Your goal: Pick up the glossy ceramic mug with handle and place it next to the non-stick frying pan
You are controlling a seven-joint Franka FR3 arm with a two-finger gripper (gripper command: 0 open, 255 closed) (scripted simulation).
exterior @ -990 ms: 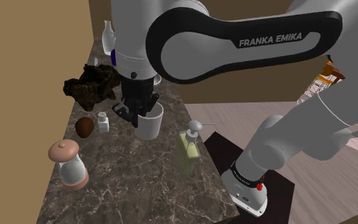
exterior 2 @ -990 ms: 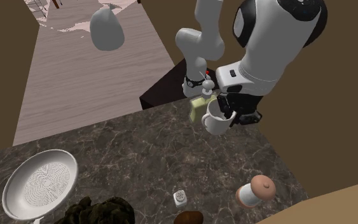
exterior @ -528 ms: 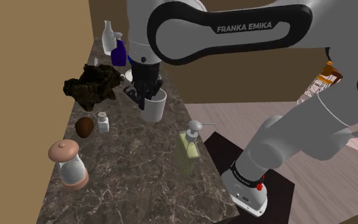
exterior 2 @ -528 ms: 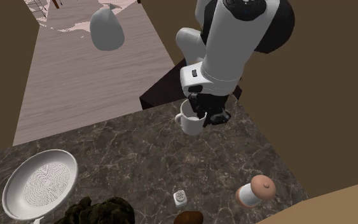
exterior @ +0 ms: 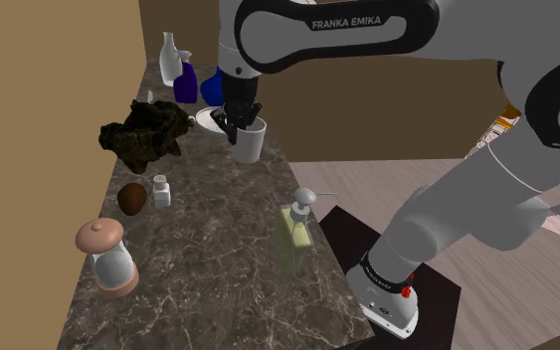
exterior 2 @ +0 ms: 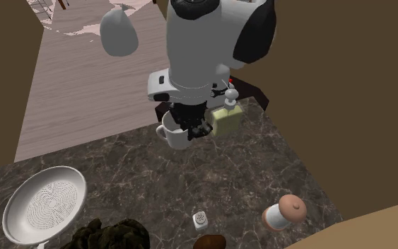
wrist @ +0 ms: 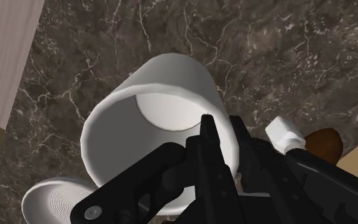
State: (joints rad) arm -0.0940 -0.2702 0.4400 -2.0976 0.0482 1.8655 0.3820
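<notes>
A white mug point(exterior: 249, 145) with a handle hangs tilted above the dark marbled counter point(exterior: 208, 259), and my black gripper point(exterior: 240, 121) is shut on its rim. In the wrist view one finger point(wrist: 207, 137) is inside the mug point(wrist: 145, 127) and the other outside its wall. The pan, drawn white with a ringed base point(exterior 2: 45, 205), lies at the counter's far end; in the shoulder view the pan point(exterior: 209, 119) sits just behind the mug. From the second exterior view the mug point(exterior 2: 175, 136) under the gripper point(exterior 2: 190, 129) is well right of the pan.
A soap dispenser point(exterior: 295, 235) stands near the counter's right edge and a pink-topped grinder point(exterior: 106, 257) at the near left. A small shaker point(exterior: 161, 189), a brown lump point(exterior: 132, 198) and a dark leafy clump point(exterior: 146, 134) line the wall side. Bottles point(exterior: 178, 72) stand at the far end.
The arm has carried the mug along the counter away from the soap dispenser toward the pan: up in the shoulder view, left in the second exterior view. The grip held throughout.
</notes>
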